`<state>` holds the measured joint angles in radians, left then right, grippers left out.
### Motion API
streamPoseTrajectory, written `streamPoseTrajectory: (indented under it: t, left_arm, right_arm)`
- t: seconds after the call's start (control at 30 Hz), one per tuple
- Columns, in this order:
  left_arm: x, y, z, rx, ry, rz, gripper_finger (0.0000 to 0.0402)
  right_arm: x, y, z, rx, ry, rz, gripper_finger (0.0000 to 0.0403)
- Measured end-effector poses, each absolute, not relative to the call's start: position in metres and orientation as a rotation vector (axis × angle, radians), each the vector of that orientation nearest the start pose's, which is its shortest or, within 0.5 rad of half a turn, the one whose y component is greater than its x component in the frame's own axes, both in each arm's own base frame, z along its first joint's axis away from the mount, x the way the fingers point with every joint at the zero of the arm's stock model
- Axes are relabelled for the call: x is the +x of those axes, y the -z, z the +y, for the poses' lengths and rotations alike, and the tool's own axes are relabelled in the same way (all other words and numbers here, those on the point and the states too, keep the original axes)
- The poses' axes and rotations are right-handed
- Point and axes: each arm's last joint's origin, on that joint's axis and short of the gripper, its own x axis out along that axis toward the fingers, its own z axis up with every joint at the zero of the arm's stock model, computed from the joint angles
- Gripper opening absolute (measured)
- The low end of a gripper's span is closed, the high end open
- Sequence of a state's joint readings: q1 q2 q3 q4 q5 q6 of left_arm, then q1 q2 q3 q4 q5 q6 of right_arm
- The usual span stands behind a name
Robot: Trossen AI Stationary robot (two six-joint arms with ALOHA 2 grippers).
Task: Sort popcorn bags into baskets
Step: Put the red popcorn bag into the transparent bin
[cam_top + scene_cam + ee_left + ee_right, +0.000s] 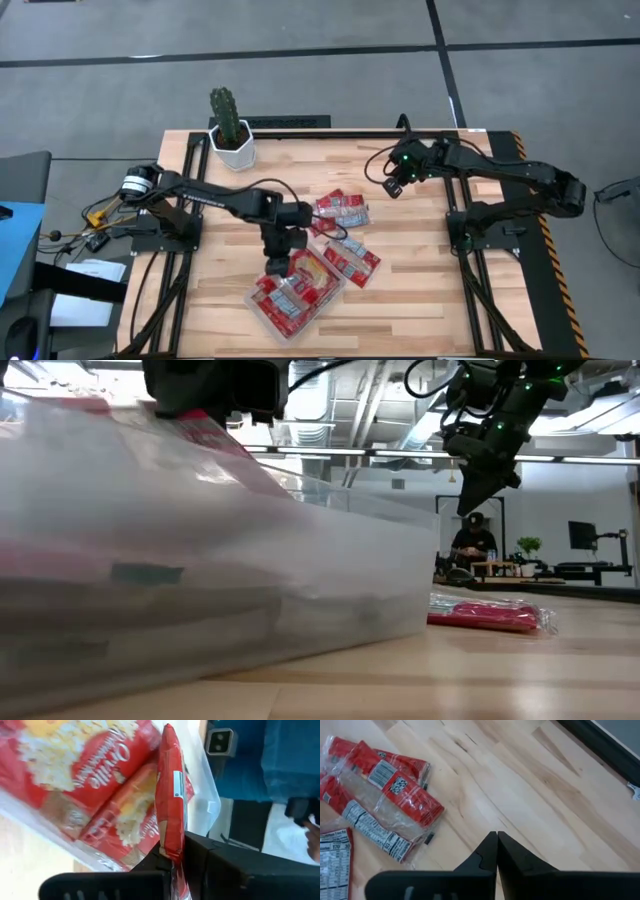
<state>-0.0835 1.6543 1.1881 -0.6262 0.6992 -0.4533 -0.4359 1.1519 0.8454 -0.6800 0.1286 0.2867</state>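
Popcorn bag (170, 795) hangs edge-on, pinched in my left gripper (172, 857) over the tray (262, 310); it's light, floppy, slick, so I grip its edge. Right gripper (497, 851) looks closed, empty.

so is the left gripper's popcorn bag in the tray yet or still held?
Still held. The left gripper is shut on the popcorn bag, edge-on above the clear tray, which already holds other bags.

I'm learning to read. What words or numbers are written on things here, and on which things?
"Orville": on a popcorn bag in the clear tray.
"170": on the nutrition panel of a bag on the table.
Barcodes and other small print: too blurred to read.
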Motion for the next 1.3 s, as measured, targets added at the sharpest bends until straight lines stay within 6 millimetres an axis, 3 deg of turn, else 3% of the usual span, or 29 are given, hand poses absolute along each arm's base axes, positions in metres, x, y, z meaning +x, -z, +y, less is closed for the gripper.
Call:
streamPoseTrajectory:
  t: [0.33,0.77,0.9,1.3]
  left_arm:
    - [0.325,-0.23,-0.064,-0.759,0.45,1.255,0.0006]
    - [0.336,-0.215,-0.075,-0.818,0.485,1.287,0.0022]
    - [0.335,-0.215,-0.075,-0.823,0.474,1.292,0.0053]
    - [0.333,-0.214,-0.072,-0.875,0.443,1.336,0.02]
  right_arm:
    - [0.196,-0.247,-0.094,0.402,0.651,0.913,0.002]
    - [0.196,-0.247,-0.095,0.4,0.651,0.912,0.0039]
    - [0.196,-0.247,-0.094,0.4,0.651,0.915,0.0037]
    - [0.196,-0.248,-0.095,0.386,0.644,0.912,0.0027]
